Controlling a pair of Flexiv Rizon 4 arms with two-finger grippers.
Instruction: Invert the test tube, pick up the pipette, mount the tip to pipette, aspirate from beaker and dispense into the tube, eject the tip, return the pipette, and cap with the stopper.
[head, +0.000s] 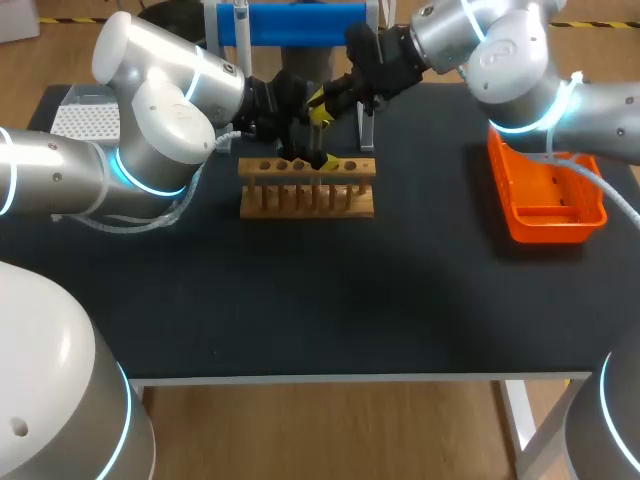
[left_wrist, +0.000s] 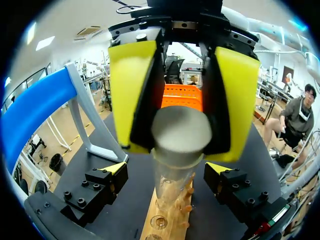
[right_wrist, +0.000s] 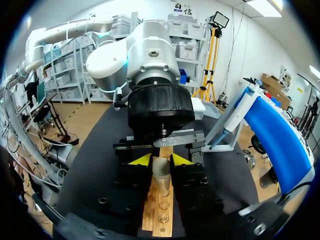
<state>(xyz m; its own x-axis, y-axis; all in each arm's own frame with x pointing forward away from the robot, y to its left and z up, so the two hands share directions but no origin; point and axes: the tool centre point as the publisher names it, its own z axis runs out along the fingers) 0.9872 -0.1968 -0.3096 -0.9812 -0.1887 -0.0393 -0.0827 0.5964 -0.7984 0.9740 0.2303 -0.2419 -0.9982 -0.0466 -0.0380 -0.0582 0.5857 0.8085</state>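
Observation:
A wooden tube rack (head: 307, 186) stands at the table's back middle, and both grippers meet above it. A clear test tube (left_wrist: 172, 187) stands upright in the rack (left_wrist: 150, 227) with a pale stopper (left_wrist: 181, 131) on its mouth. My right gripper (head: 320, 138) comes down from above, its big yellow fingers (left_wrist: 132, 90) pressed on the stopper from two sides. In the right wrist view the stopper (right_wrist: 161, 169) sits between the right gripper (right_wrist: 161, 161) tips. My left gripper (left_wrist: 167, 172) stands wide open, one finger on each side of the tube, not touching it.
A blue-topped pipette stand (head: 290, 22) rises just behind the rack, a pipette (head: 240, 25) hanging on it. An orange tray (head: 590, 215) lies at the right. A white tip box (head: 85, 120) sits at the back left, behind my left arm.

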